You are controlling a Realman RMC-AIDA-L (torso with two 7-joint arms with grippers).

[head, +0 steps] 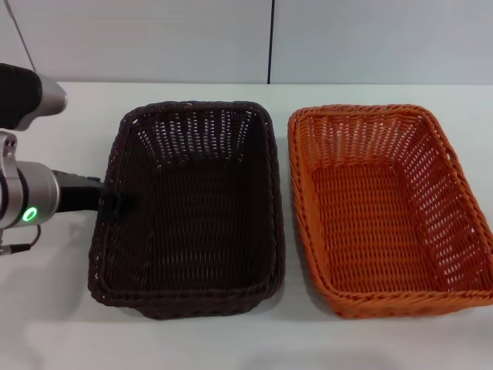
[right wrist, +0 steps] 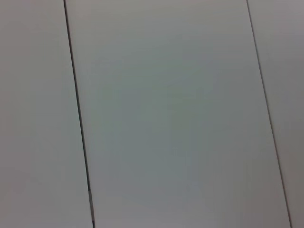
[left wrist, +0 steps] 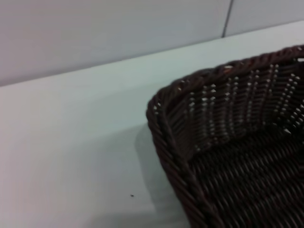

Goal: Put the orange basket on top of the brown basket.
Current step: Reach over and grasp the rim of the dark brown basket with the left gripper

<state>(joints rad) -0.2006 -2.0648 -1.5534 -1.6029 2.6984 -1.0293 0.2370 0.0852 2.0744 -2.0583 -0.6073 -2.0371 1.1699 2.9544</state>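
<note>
The brown basket point(head: 189, 208) stands empty on the white table, left of centre in the head view. The orange basket point(head: 385, 208) stands empty beside it on the right, a narrow gap between them. My left gripper point(head: 108, 202) reaches in from the left and sits at the brown basket's left rim. The left wrist view shows a corner of the brown basket point(left wrist: 228, 142) close up. My right gripper is out of view, and the right wrist view shows neither basket.
The white table point(head: 46, 308) has bare surface in front of both baskets and to the left. A pale panelled wall point(head: 269, 38) runs behind the table. The right wrist view shows only wall panels point(right wrist: 166, 118).
</note>
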